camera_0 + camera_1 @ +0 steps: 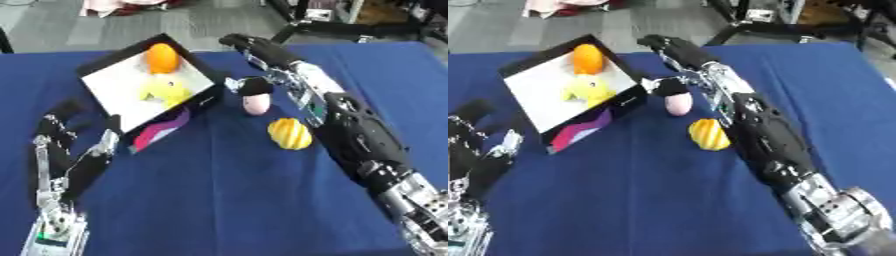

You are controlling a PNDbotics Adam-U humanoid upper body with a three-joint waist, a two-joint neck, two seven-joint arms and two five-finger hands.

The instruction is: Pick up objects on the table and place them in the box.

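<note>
A box [98, 65] with a black rim and white floor lies at the back left, tilted. Inside it are an orange object [162, 57] and a yellow object [165, 89]. On the blue cloth to the right of the box stands a small pink object [255, 105] with something dark on top; I cannot tell whether that is my thumb. A yellow ribbed object [290, 133] lies just in front of it. My right hand [269, 56] stretches past the box's right corner with straight fingers, holding nothing. My left hand [54, 134] rests at the lower left, fingers up.
A pink and purple print is on the box's front side, by its near corner. My right forearm [359, 130] runs along the right side of the yellow object. Black frames and floor lie beyond the table's far edge.
</note>
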